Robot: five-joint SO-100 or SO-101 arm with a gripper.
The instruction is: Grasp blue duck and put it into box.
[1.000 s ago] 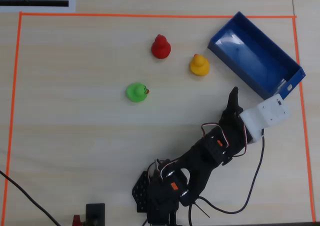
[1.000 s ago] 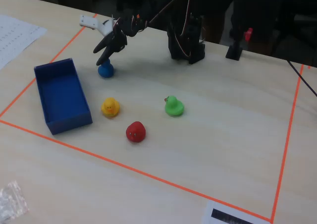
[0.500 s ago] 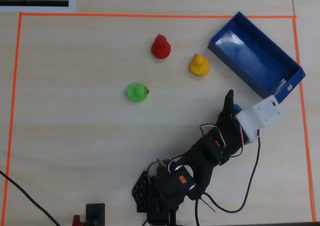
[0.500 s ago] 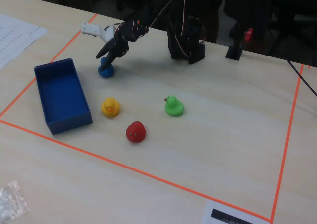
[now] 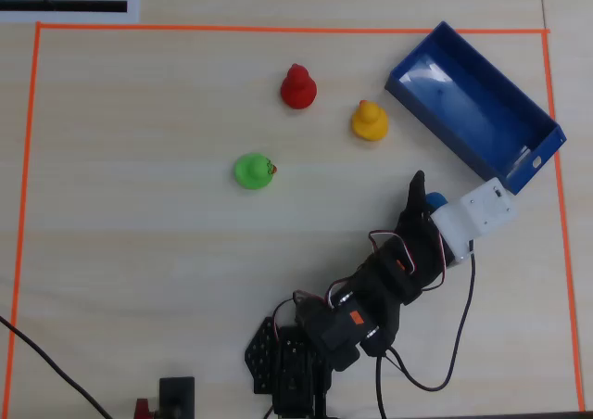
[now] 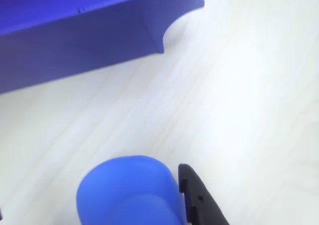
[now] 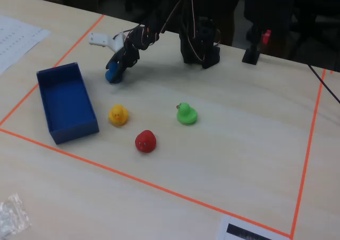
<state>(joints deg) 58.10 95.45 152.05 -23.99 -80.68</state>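
The blue duck (image 5: pixel 435 199) sits on the table just below the near end of the box (image 5: pixel 473 104), a long blue tray at the upper right. My gripper (image 5: pixel 441 195) is open around the duck, with the black finger (image 5: pixel 416 185) on its left. In the wrist view the duck (image 6: pixel 127 192) fills the bottom; the black finger (image 6: pixel 197 195) touches its right side and the other jaw is only a dark sliver at the left edge. The box wall (image 6: pixel 75 41) lies ahead. In the fixed view the gripper (image 7: pixel 113 70) stands over the duck (image 7: pixel 111 76), right of the box (image 7: pixel 64 99).
A yellow duck (image 5: pixel 369 121), a red duck (image 5: pixel 297 87) and a green duck (image 5: pixel 253 171) stand left of the box. Orange tape (image 5: pixel 28 206) frames the work area. The arm's base (image 5: pixel 296 354) and cables sit at the bottom edge.
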